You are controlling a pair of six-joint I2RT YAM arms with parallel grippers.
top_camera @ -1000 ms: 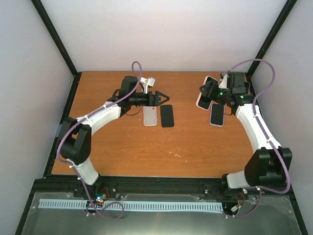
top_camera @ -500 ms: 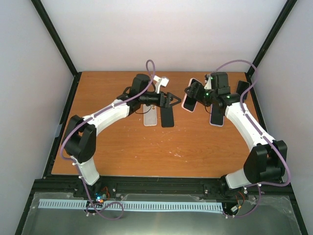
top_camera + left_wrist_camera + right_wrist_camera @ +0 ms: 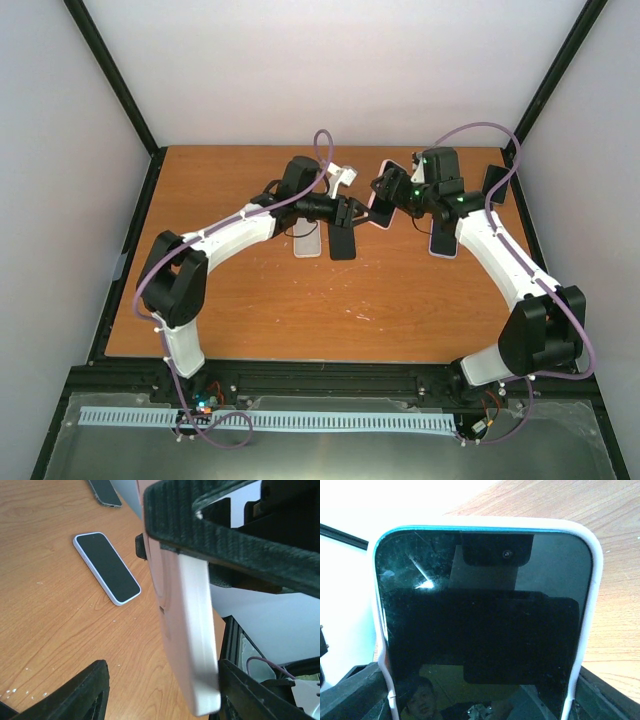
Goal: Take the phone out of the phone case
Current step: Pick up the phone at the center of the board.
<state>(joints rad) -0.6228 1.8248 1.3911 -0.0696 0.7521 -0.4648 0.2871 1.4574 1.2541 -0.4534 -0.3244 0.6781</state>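
The pink-cased phone (image 3: 382,207) is clamped in the right gripper (image 3: 393,192) above the table (image 3: 250,300). Its free end is bracketed by the left gripper (image 3: 352,213), jaws part open.

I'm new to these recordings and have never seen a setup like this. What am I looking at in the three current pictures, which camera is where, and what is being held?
Two robot arms are bolted at the near edge of a wooden table. Each ends in a two-finger gripper. The wide picture looks down from above and behind the arms. The other two come from a camera on each wrist.

The right gripper holds a cased phone up in the air, with the screen facing its own camera. The left gripper straddles that phone's free end, jaws not yet clamped.

Four things lie on the table: a black phone, a pale phone-shaped piece beside it, a lilac-cased phone, and a dark phone near the right edge.
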